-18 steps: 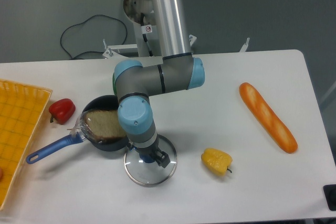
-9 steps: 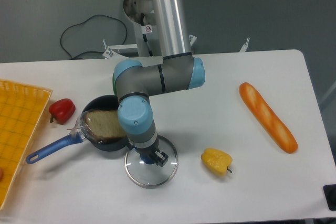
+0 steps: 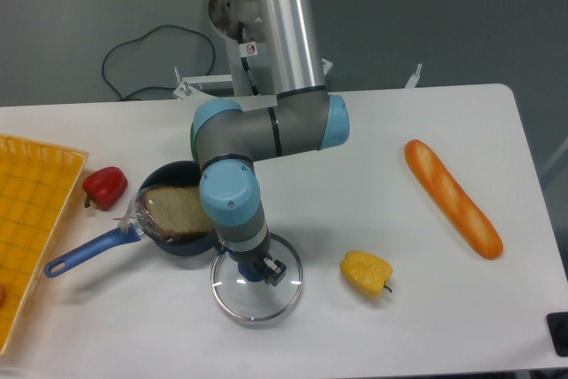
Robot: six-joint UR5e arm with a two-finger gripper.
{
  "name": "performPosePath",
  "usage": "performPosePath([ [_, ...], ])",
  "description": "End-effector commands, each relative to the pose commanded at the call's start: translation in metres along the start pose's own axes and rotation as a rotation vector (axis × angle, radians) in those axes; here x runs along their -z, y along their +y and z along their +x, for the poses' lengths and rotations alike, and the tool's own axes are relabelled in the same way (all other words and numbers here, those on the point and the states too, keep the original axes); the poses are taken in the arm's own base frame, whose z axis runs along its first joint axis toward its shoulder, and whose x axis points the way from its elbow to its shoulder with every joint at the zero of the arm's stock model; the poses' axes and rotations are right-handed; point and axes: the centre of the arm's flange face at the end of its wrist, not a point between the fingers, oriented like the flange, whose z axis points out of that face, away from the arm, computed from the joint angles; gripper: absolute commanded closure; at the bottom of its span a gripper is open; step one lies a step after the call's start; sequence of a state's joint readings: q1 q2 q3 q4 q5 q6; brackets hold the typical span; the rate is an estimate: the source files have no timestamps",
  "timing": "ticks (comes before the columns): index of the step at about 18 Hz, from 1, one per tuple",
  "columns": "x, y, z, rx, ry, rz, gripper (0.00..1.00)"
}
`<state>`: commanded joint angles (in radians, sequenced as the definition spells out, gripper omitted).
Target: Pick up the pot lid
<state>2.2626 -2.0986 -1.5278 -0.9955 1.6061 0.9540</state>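
Note:
The gripper point(image 3: 254, 270) is low at the centre-left of the camera view, its fingers shut on the blue knob of the pot lid point(image 3: 251, 302). The lid is round clear glass with a metal rim. Its rear part is partly hidden by the gripper and wrist. The rim looks slightly lifted at the front, though the height is hard to judge.
A black pan point(image 3: 180, 248) with a blue handle and a brown item in it sits left, close to the lid. Around are a red pepper point(image 3: 106, 187), yellow pepper point(image 3: 365, 272), baguette point(image 3: 453, 200) and yellow crate point(image 3: 35, 219). Something green stands behind the arm.
The fingers have closed in on the knob. The lid has shifted slightly right, and its front rim now appears lower in view. The arm's elbow has moved a little.

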Motion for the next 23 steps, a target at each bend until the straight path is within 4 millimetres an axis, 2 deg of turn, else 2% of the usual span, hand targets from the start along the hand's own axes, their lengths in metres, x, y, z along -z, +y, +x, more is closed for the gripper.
performPosePath([
  [4, 0.029, 0.012, -0.004, -0.085, 0.025, 0.01, 0.47],
  [10, 0.053, 0.015, -0.006, -0.119, 0.056, 0.009, 0.47],
  [11, 0.062, 0.014, -0.005, -0.119, 0.05, 0.025, 0.47],
  [14, 0.093, 0.012, 0.007, -0.127, 0.031, 0.075, 0.47],
  [18, 0.122, 0.004, 0.028, -0.155, 0.02, 0.11, 0.47],
  [23, 0.124, -0.006, 0.042, -0.183, 0.02, 0.109, 0.47],
])
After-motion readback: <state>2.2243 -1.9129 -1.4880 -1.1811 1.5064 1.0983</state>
